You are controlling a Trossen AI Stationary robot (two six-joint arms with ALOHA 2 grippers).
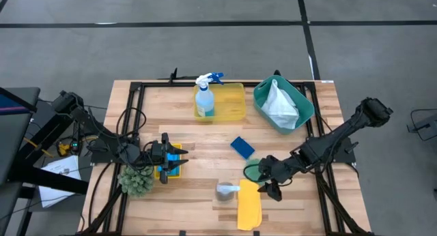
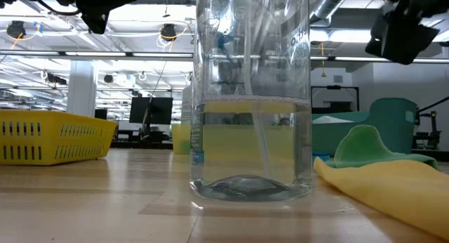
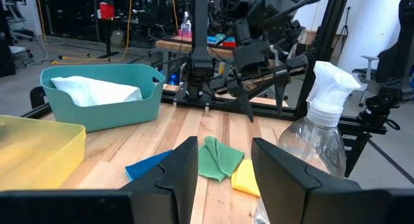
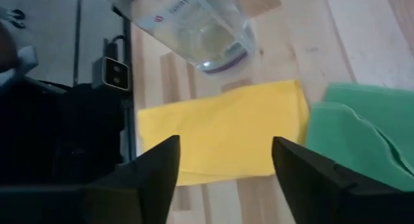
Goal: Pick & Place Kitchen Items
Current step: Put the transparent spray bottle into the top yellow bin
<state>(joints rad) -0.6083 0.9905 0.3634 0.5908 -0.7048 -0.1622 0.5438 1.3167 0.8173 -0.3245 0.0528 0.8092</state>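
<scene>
A: Nearest the front edge of the surface [image 1: 205, 99], what do we see?

B: The yellow cloth [image 1: 248, 204] at six o'clock, the clear bottle [image 1: 225, 191] upright just beside it at nine. The right pincer [image 1: 268, 189] hangs over the cloth's far end, fingers spread, nothing between them; the green cloth [image 1: 252, 171] lies beside it.

A: And at nine o'clock?

B: The left pincer [image 1: 181, 160], fingers partly spread around nothing we can see, by the spiky green ball [image 1: 136, 181].

A: Farther back?

B: A blue sponge [image 1: 242, 147] at centre; at twelve, the spray bottle [image 1: 204, 97] in the yellow tray [image 1: 235, 103], and a white cloth [image 1: 278, 103] in the teal bin [image 1: 300, 117].
</scene>
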